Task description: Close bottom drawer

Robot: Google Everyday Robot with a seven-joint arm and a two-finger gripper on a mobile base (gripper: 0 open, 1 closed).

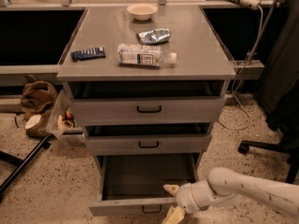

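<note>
Bottom drawer of the grey cabinet, pulled well out beneath the middle drawer, its tray bare inside. The low front panel lies near the lower edge of the view, with a small black loop handle at its middle.

As a sheet-metal tray on slides, the drawer is judged stiff, fairly light while bare, and free to roll straight back; the metal looks smooth, so a sliding contact could slip. No grasp is needed: a flat push on the front panel, close to the handle, should send it in squarely, whereas a push at the right corner may skew it on its slides.

The gripper sits at the right end of the front panel. Its pale fingers are spread apart, one over the panel's top rim, the other lower, before its face; they pinch nothing. The white arm reaches in low from the right edge, forearm nearly level and pointing left.
</note>
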